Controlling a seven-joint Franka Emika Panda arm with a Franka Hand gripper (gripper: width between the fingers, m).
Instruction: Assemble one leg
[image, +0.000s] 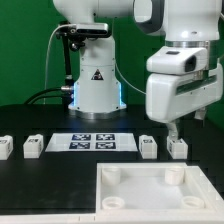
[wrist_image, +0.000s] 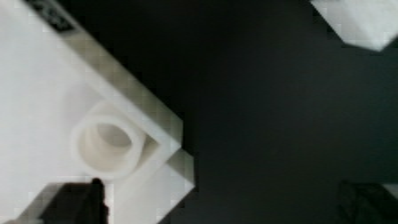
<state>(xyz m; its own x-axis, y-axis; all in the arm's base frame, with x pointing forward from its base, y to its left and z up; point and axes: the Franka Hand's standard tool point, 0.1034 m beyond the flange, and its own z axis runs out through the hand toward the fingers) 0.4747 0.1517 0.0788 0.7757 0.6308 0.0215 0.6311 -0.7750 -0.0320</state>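
- Black tabletop (image: 60, 185) in front of a green backdrop (image: 25, 50) is the setting.
- Four small white plastic block-shaped legs stand in one row across it: leftmost leg (image: 5, 148) at the exterior view's left edge, second leg (image: 33, 146) just beside it, then third leg (image: 148, 147) and rightmost leg (image: 178, 147) toward the exterior view's right.
- Dark marker tags show on some leg faces, too small to read.
- One two-finger gripper (image: 175, 131) hangs just above the rightmost leg and holds nothing. In the wrist view its dark fingertips (wrist_image: 71, 203) sit wide apart, so the jaws are open.
- One thin flat white marker board (image: 92, 142) with four square tags lies between the second and third legs.
- One large flat white square part (image: 160, 200) with round corner sockets lies nearest the camera, toward the exterior view's right. One socket (wrist_image: 111, 140) shows close up in the wrist view.
- One white robot base (image: 95, 80) stands at the far middle. It carries a black triangle label (image: 95, 76) that cannot be read.
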